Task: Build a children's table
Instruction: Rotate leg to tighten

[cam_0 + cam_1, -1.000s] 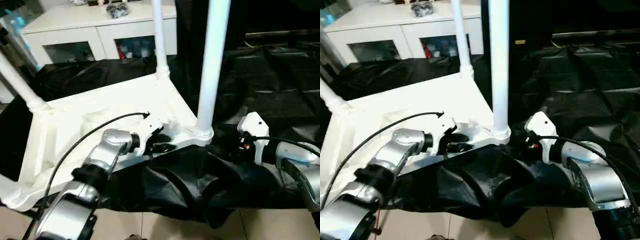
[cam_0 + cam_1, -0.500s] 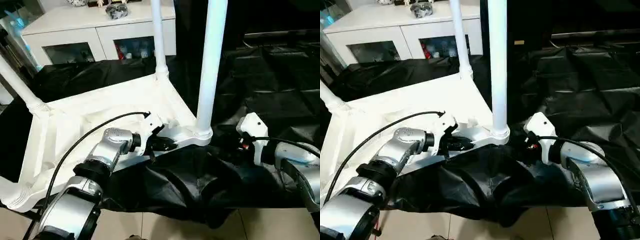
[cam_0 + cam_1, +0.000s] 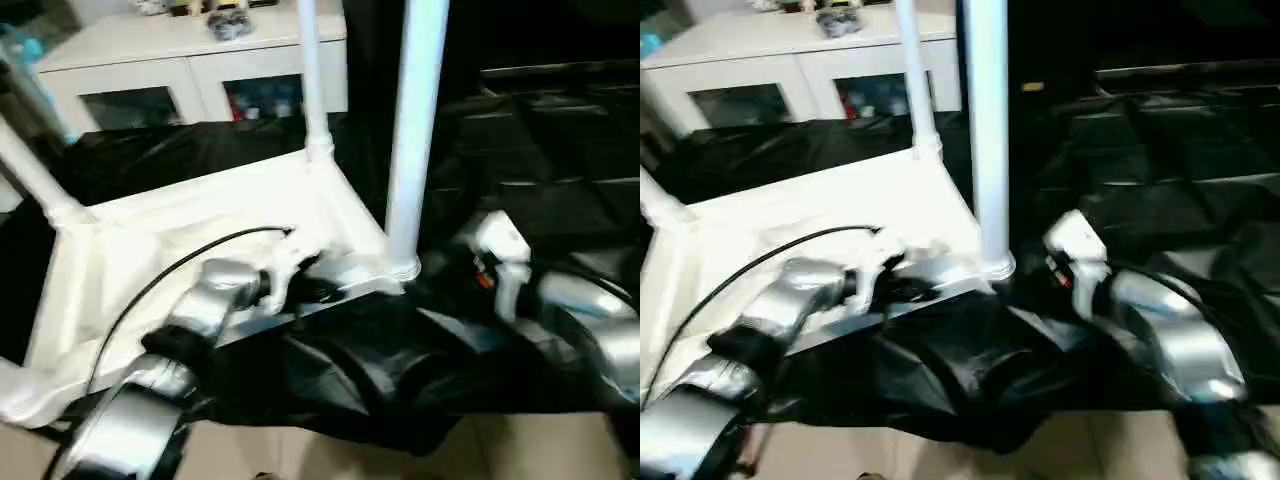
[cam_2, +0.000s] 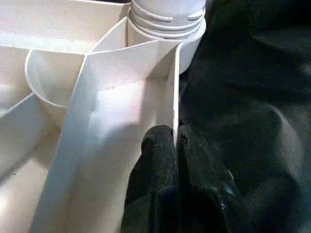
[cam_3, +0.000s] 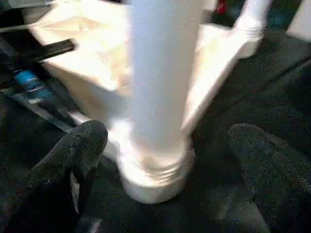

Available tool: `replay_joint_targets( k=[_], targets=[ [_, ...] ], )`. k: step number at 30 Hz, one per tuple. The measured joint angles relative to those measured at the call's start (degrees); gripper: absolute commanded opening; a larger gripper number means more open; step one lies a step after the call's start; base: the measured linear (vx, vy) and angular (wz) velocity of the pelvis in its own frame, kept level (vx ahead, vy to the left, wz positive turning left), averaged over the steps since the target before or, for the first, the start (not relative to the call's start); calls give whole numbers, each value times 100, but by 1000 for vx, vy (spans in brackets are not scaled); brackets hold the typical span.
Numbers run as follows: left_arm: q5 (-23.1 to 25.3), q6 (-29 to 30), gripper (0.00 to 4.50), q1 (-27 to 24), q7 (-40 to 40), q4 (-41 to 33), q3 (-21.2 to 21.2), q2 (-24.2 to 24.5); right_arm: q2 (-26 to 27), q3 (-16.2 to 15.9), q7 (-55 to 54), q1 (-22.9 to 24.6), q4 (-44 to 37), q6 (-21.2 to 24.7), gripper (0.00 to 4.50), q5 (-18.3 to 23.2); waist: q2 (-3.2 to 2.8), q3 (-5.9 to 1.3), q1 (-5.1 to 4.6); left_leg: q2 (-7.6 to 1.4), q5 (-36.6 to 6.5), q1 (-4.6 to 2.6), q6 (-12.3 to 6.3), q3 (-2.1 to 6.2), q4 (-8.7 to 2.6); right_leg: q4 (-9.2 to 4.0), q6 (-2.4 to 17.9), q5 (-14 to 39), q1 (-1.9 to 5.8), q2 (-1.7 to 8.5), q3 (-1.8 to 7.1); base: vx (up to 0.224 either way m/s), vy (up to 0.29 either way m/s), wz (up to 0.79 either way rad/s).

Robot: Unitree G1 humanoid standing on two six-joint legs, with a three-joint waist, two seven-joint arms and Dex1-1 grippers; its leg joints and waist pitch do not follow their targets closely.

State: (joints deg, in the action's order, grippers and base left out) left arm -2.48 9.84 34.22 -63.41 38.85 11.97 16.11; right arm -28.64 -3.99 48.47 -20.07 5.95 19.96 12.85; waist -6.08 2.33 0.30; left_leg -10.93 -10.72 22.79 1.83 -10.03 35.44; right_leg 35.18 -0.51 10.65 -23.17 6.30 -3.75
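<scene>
- Two black fingers of left gripper (image 4: 176, 145) have just clenched on near rim wall of upturned white plastic children's table (image 3: 200, 215) on black-draped counter (image 3: 560, 150).
- Right gripper (image 5: 165, 160) fingers spread wide, still short of near corner's white tubular leg (image 3: 412, 130), not grasping; top now braced for seating leg, I judge.

One tabletop (image 3: 190, 225); four legs (image 3: 412, 130) visible; one cabinet (image 3: 190, 70); two arms (image 3: 195, 320).

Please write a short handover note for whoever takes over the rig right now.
Left gripper: fingers shut on the thin edge wall of the table top, which lies upside down on the black-draped work table.
Right gripper: fingers open, not yet on either side of the near-corner leg, not clamped.
Done: three legs stand in their sockets.
Left: the leg at the corner nearest the robot's left is only partly in view; check it.
</scene>
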Motion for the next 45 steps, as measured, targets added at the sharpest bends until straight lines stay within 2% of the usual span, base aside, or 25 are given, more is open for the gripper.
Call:
replay_joint_targets(
  k=[2, 6, 12, 13, 14, 16, 24, 25, 28, 29, 35, 38, 39, 45],
  targets=[
    [-15, 114, 3, -225, -79, -353, -51, 193, 89, -151, -10, -15, 88, -81, 448, -44, 67, -1, -31, -2, -11, -33, 18, 2, -15, -4, -5, 3, 2, -6, 1, 0, 0, 0],
    [-64, 387, 3, -545, -150, -896, -144, 433, 350, -559, -44, -190, 667, -418, 448, -412, 174, 8, -73, 1, -4, -50, 52, -12, -39, -7, -3, 2, 2, -5, 13, 0, 0, 0],
    [-62, 525, 3, -586, -63, -1067, -126, 413, 769, -697, -75, -821, 1583, -783, 448, -568, 271, 8, -31, 4, 3, -59, 63, -21, -50, -7, 0, 0, 3, -2, 21, 0, 0, 0],
    [-61, 533, 3, -586, -46, -1093, -105, 402, 827, -719, -117, -926, 1785, -850, 448, -628, 271, 9, -15, 5, 3, -58, 63, -23, -50, -8, 1, 0, 3, -2, 22, 0, 0, 0],
    [-60, 539, 0, -587, -29, -1119, -84, 391, 861, -731, -140, -961, 1889, -918, 421, -652, 273, 10, 2, 6, 3, -57, 63, -25, -51, -9, 1, 0, 3, -1, 22, 0, 0, 0],
    [-53, 567, 0, -587, -13, -1155, -66, 388, 930, -785, -156, -989, 2074, -973, 414, -686, 280, 14, 21, 6, 3, -57, 64, -28, -57, -15, 1, 0, 3, 0, 22, 0, 0, 0],
    [-21, 631, 0, -557, 2, -1157, -58, 389, 1075, -846, -29, -1228, 2628, -1412, 351, -754, 313, 26, 17, 4, 8, -66, 71, -32, -57, -10, 8, -4, 5, -1, 25, 0, 0, 0],
    [-21, 634, 0, -553, 5, -1157, -52, 390, 1100, -846, -5, -1282, 2728, -1453, 332, -764, 313, 26, 16, 4, 9, -66, 72, -32, -56, -11, 11, -6, 5, -1, 26, 0, 0, 0],
    [-22, 649, 0, -545, 17, -1158, -49, 389, 1163, -847, 55, -1363, 2918, -1577, 328, -774, 315, 27, 12, 5, 9, -65, 72, -33, -57, -13, 13, -7, 6, -1, 26, 0, 0, 0],
    [-23, 651, 0, -545, 17, -1158, -49, 389, 1163, -847, 57, -1364, 2924, -1587, 300, -774, 315, 27, 12, 5, 8, -66, 72, -33, -57, -14, 13, -7, 6, -1, 26, 0, 0, 0],
    [-29, 693, 0, -489, 98, -1038, -77, 334, 1226, -824, 133, -1430, 3150, -1711, 256, -771, 303, 20, 7, 3, 9, -75, 72, -33, -57, -12, 17, -10, 13, -2, 26, 0, 0, 0],
    [-7, 767, 0, -384, 346, -900, -88, 147, 1357, -643, -143, -1449, 3299, -1689, 230, -762, 294, 13, 11, 6, 10, -82, 74, -33, -56, -17, 24, -14, 25, -1, 27, 0, 0, 0],
    [20, 842, 0, -278, 631, -789, -95, -37, 1548, -447, -531, -1477, 3439, -1640, 219, -728, 291, 13, 8, 6, 10, -86, 74, -33, -53, -16, 28, -16, 28, 0, 29, 0, 0, 0],
    [117, 1126, 0, 30, 1681, -483, -194, -743, 2021, 85, -2129, -1740, 3842, -1418, 201, -701, 252, -7, 42, 15, 12, -82, 76, -35, -55, -25, 35, -20, 29, 8, 30, 0, 0, 0]
  ],
)
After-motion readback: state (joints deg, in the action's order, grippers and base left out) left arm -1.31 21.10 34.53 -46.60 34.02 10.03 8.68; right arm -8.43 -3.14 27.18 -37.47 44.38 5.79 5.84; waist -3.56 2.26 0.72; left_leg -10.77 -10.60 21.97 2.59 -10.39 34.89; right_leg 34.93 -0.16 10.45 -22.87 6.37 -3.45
